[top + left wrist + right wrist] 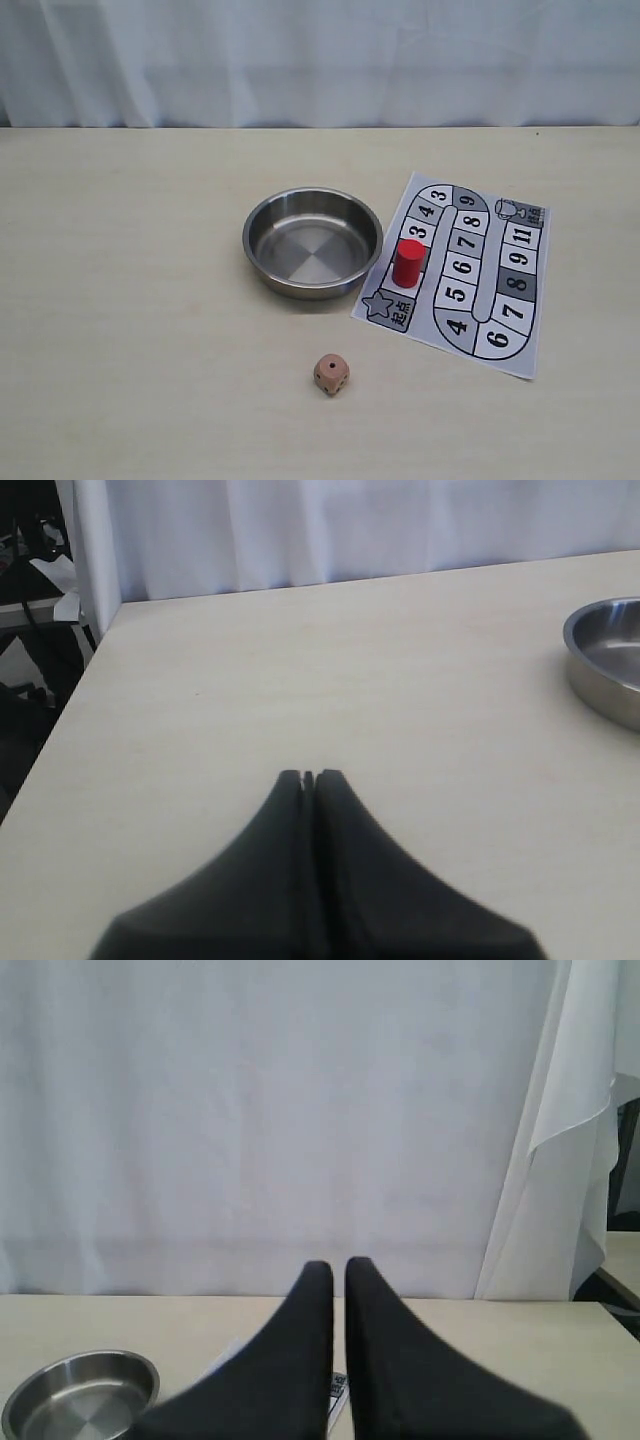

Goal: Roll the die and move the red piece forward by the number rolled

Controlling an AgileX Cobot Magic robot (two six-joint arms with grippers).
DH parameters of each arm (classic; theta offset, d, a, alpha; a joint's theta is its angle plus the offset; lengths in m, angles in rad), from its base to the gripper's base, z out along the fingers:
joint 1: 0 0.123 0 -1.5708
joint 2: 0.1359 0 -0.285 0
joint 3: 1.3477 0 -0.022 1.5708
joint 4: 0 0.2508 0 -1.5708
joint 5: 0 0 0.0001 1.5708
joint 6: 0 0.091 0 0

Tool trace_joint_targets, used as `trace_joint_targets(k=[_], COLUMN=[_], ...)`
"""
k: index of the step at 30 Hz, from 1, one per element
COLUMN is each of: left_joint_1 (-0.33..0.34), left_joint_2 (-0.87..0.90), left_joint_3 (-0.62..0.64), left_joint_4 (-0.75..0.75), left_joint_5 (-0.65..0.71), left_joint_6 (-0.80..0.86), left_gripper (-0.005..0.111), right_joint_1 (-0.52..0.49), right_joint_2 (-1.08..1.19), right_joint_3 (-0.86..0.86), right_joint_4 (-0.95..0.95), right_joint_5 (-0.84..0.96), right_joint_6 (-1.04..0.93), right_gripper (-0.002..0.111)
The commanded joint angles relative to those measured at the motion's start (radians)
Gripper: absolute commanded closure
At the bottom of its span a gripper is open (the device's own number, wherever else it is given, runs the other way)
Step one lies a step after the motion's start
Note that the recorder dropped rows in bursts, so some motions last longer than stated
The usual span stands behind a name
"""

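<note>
On your worktop [150, 300], the red piece [408, 262] stood upright on the board [455, 270]; the die [331, 373] lay nearer, single pip facing up. Left tool [308, 777] was closed, right tool [338, 1272] slightly parted, both empty.

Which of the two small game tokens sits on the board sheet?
The red piece; it stands upright on the board. The die lies on bare table.
</note>
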Motion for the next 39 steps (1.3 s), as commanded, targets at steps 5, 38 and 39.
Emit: trace_joint_targets(k=[5, 38, 39], left_joint_1=[-0.002, -0.002, -0.002], left_joint_2=[0.0, 0.0, 0.0], left_joint_3=[0.002, 0.002, 0.002], left_joint_4=[-0.005, -0.005, -0.005], left_joint_5=[-0.01, -0.01, -0.01], left_joint_6=[-0.004, -0.004, -0.004], left_gripper=[0.107, 0.107, 0.107], right_joint_1=[0.0, 0.0, 0.0], right_joint_2=[-0.001, -0.001, -0.001], right_joint_3=[0.054, 1.028, 1.028], right_joint_4=[-0.006, -0.002, -0.002], right_joint_5=[-0.11, -1.01, -0.982], right_joint_6=[-0.004, -0.005, -0.005], right_gripper=[0.104, 0.104, 0.104])
